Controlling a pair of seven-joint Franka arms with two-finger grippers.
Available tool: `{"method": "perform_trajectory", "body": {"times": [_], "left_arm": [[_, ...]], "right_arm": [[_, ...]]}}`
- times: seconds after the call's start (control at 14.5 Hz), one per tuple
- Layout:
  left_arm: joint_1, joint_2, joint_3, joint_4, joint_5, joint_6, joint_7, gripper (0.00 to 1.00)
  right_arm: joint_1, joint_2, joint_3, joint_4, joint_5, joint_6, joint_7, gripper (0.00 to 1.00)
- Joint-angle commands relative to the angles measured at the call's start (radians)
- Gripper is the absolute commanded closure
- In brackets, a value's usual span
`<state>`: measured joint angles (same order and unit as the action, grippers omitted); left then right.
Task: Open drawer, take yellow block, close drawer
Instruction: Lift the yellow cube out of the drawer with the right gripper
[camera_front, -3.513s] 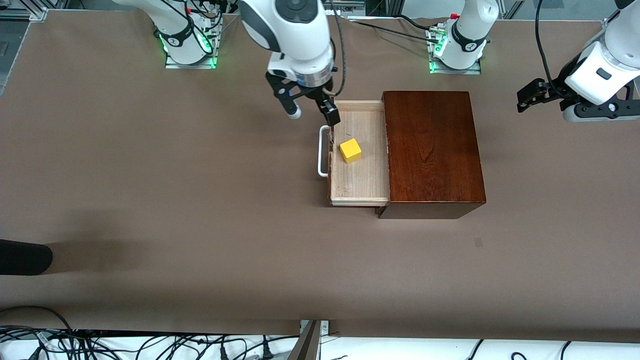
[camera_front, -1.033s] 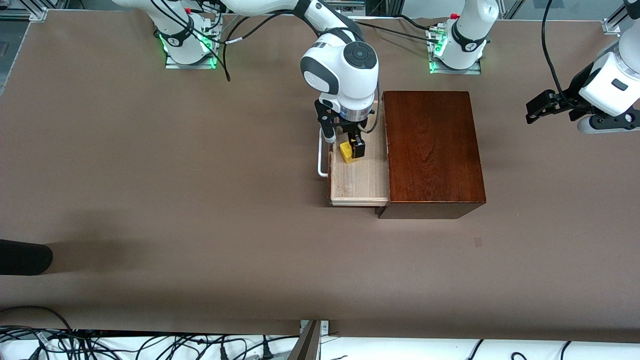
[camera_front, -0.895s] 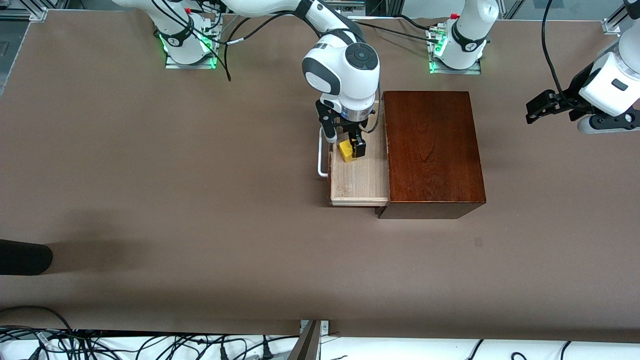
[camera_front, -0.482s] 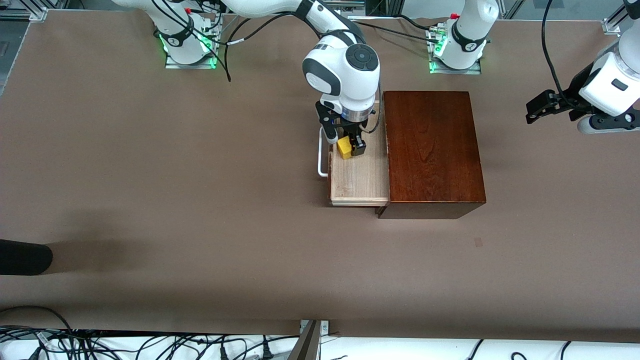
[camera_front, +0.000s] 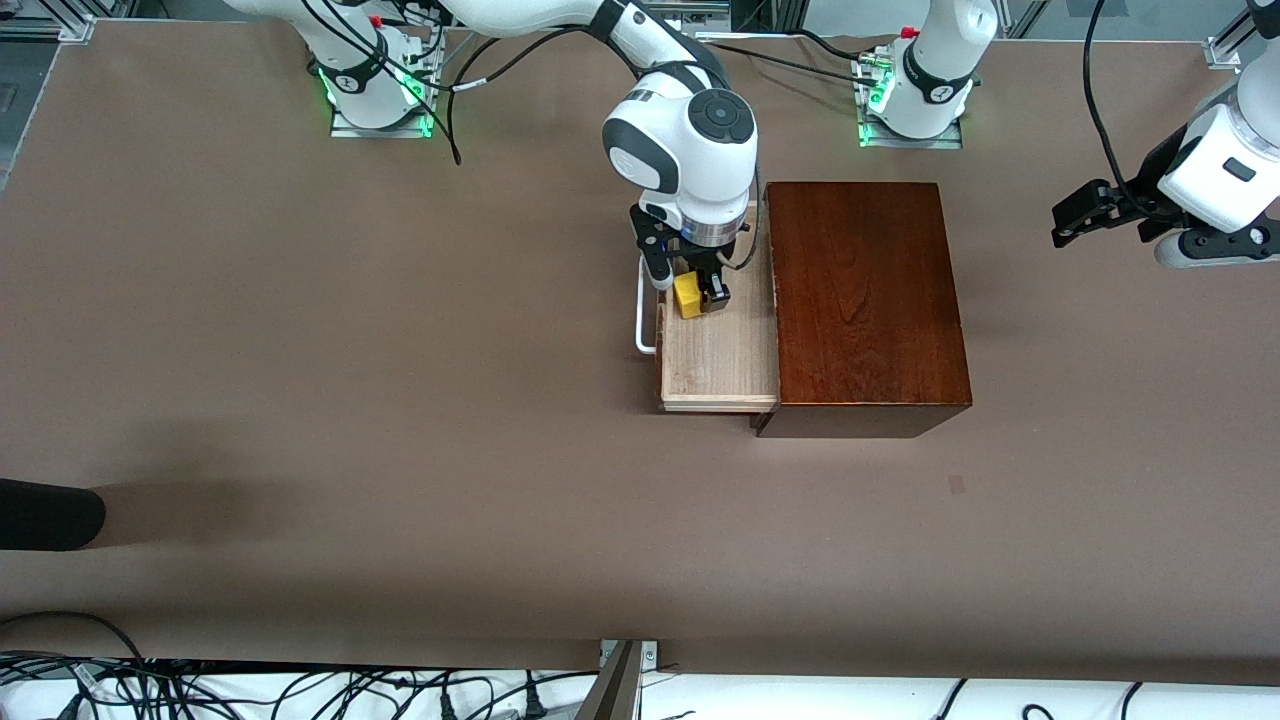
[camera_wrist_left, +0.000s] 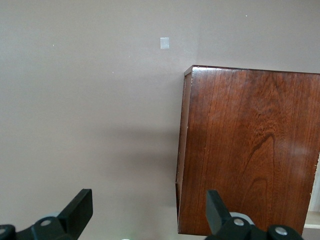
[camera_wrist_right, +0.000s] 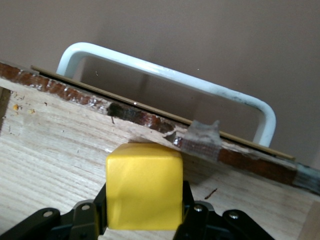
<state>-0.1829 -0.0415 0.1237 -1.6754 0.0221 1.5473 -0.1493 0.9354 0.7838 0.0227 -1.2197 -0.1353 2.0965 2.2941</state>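
Observation:
The drawer (camera_front: 722, 362) stands pulled out of the dark reddish-brown wooden box (camera_front: 865, 305), its white loop handle (camera_front: 644, 312) toward the right arm's end. My right gripper (camera_front: 688, 296) is shut on the yellow block (camera_front: 686, 297) and holds it on the drawer's tray. In the right wrist view the block (camera_wrist_right: 144, 186) sits between the black fingers (camera_wrist_right: 87, 212), over the pale tray floor (camera_wrist_right: 45, 160), with the drawer's front and handle (camera_wrist_right: 170, 80) close by. My left gripper (camera_front: 1075, 213) waits open in the air at the left arm's end; its wrist view shows the box (camera_wrist_left: 250, 150).
Bare brown table surrounds the box. A small pale mark (camera_front: 957, 484) lies on the table nearer the front camera than the box. A black object (camera_front: 50, 514) pokes in at the table's edge at the right arm's end. Cables (camera_front: 300, 690) lie along the front edge.
My right gripper came down into the open drawer and shut on the yellow block. The left arm has barely moved.

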Motion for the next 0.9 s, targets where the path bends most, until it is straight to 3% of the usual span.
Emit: {"method": "perform_trajectory", "body": {"times": [0.0,0.14,0.41,0.69,0.83], "left_arm": [[0.01,0.014,-0.004,0.028,-0.011,-0.006,0.017,0.0],[0.01,0.014,-0.004,0.028,-0.011,-0.006,0.017,0.0],[0.01,0.014,-0.006,0.028,-0.011,-0.006,0.017,0.0],[0.01,0.015,-0.004,0.028,-0.011,-0.006,0.017,0.0],[0.01,0.015,-0.004,0.028,-0.011,-0.006,0.017,0.0]], "right_arm": [[0.003,-0.003,-0.003,0.022,-0.003,-0.012,0.028,1.0],[0.003,-0.006,-0.006,0.032,-0.003,-0.045,0.028,1.0],[0.003,-0.018,0.003,0.164,-0.001,-0.209,0.028,1.0],[-0.012,-0.167,-0.006,0.183,0.039,-0.291,0.012,1.0],[-0.029,-0.257,-0.004,0.168,0.048,-0.331,-0.092,1.0]]}}
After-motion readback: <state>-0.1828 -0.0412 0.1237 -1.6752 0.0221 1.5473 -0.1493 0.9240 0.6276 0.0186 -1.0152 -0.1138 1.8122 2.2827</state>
